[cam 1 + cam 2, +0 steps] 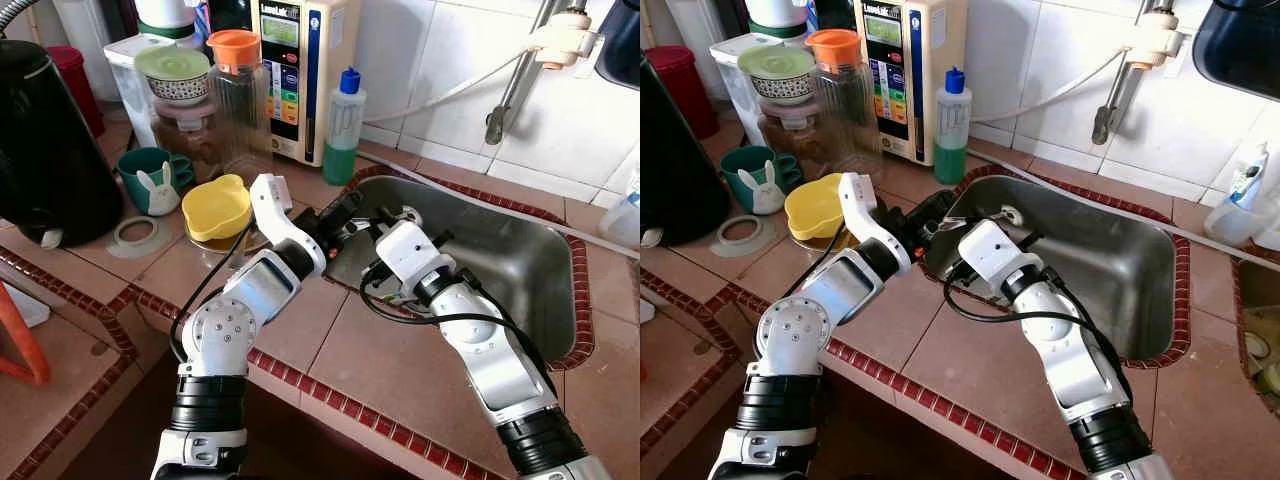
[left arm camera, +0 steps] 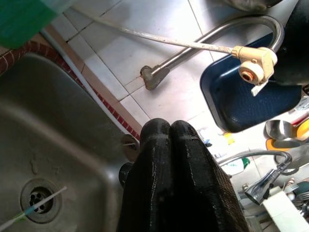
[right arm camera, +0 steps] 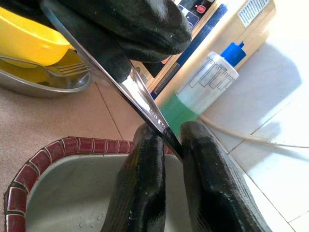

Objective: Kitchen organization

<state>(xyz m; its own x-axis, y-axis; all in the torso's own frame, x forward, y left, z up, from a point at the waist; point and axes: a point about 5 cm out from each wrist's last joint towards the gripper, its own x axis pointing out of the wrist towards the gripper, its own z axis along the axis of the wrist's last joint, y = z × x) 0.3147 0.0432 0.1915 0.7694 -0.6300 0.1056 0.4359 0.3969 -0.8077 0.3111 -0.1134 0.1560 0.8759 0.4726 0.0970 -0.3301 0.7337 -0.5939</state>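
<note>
A flat shiny metal utensil (image 3: 145, 106) slants between the two black fingers of my right gripper (image 3: 171, 133), which is shut on its lower end. Its upper end runs under the fingers of my left gripper (image 2: 170, 123), which are pressed shut; whether they clamp the utensil I cannot tell. Both grippers meet over the left rim of the steel sink (image 1: 500, 260), left gripper (image 1: 340, 212) beside right gripper (image 1: 378, 222). A yellow bowl (image 1: 215, 205) sits in a metal dish with a fork (image 3: 72, 67), just left of the grippers.
A green soap bottle (image 1: 343, 130) stands behind the sink corner, next to a water purifier (image 1: 295, 70). A glass jar (image 1: 235, 90), a green rabbit mug (image 1: 155, 180) and a black kettle (image 1: 50, 150) crowd the counter's left. A thin straw (image 2: 34, 208) lies on the drain.
</note>
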